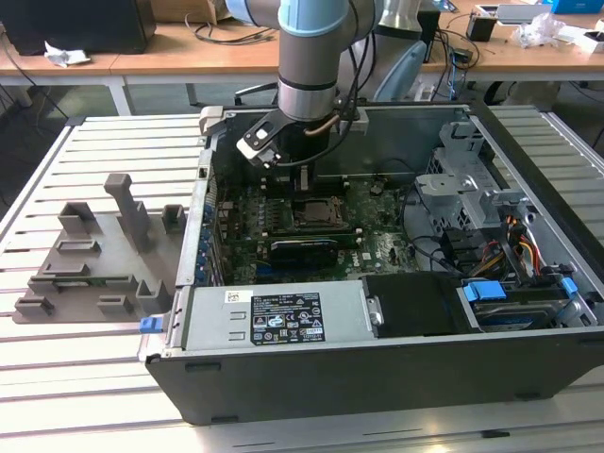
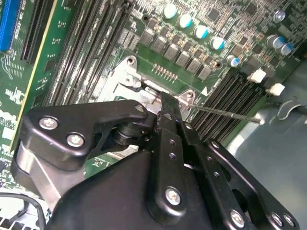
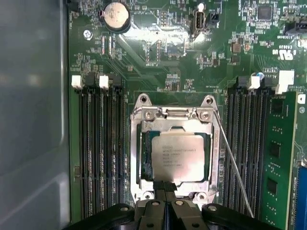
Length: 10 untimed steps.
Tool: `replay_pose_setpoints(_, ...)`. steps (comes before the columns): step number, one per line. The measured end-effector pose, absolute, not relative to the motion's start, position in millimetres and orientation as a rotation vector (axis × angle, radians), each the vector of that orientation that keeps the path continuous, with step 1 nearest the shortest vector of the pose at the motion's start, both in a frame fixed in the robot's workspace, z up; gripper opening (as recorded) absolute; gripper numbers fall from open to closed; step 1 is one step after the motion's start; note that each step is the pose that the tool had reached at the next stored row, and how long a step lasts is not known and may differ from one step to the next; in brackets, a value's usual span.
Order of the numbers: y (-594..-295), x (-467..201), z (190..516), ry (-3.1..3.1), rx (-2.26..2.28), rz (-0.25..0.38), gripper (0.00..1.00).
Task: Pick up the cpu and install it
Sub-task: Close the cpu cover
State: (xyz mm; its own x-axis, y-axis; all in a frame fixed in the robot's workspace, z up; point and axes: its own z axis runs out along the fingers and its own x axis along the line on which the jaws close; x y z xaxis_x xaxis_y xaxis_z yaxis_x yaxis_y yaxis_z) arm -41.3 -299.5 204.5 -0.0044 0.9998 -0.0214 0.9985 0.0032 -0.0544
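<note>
The cpu [image 3: 180, 155] lies flat inside the silver socket frame [image 3: 172, 114] on the green motherboard [image 3: 168, 57], its shiny metal top facing up and square with the frame's opening. The pincer [image 3: 165, 186] hangs just above one edge of the socket frame, its two black fingers pressed together with nothing seen between them; in the second wrist view the pincer's [image 2: 164, 103] tip points down at that same frame. A thin wire lever [image 3: 233, 165] slants away from one corner of the socket frame. Rows of black memory slots [image 3: 98, 153] flank the socket frame on both sides. In the exterior view the socket frame sits inside the open computer case [image 1: 377, 368] on the slatted tabletop [image 1: 94, 151], with a grey plastic tray [image 1: 94, 255] well apart from it, outside the case on the exterior view's left.
</note>
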Motion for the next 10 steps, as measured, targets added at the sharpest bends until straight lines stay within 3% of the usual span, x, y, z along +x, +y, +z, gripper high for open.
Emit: replay_pose_setpoints(10,-299,-30,221,-2.208,-2.200,0.083,0.11)
